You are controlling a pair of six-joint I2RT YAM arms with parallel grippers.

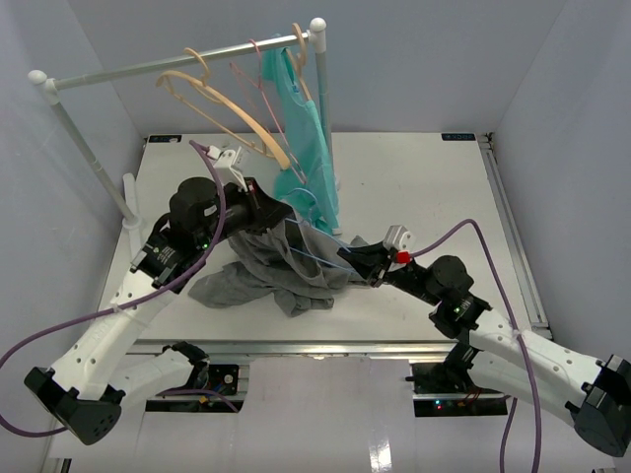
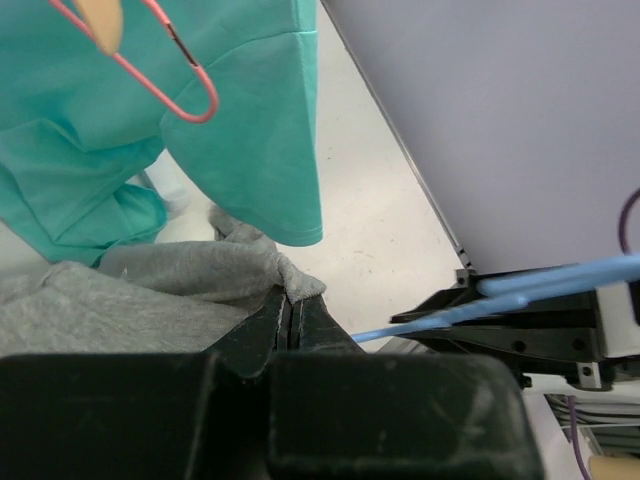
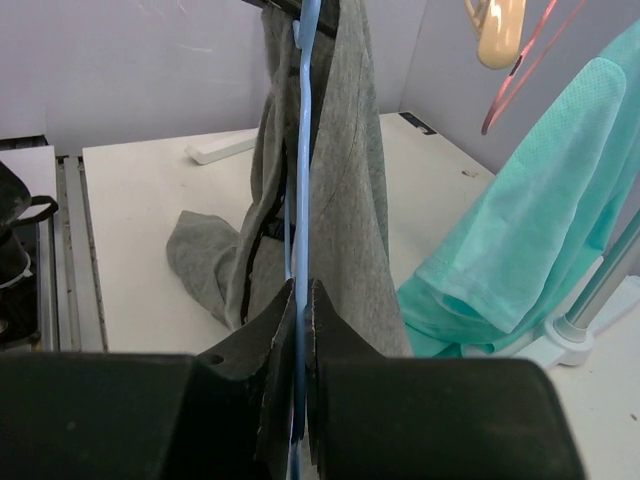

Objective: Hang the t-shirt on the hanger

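Firmly, the gray t-shirt (image 2: 150, 290) is pinched by the left gripper (image 2: 290, 318). The light-blue hanger (image 3: 305, 150) is clamped — by the right gripper (image 3: 300, 340).

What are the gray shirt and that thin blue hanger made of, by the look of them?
The t-shirt looks like soft, matte knit fabric, perhaps cotton or a blend: it drapes and crumples in loose folds. The hanger is a thin, smooth light-blue rod, likely plastic or coated wire; I cannot tell which.
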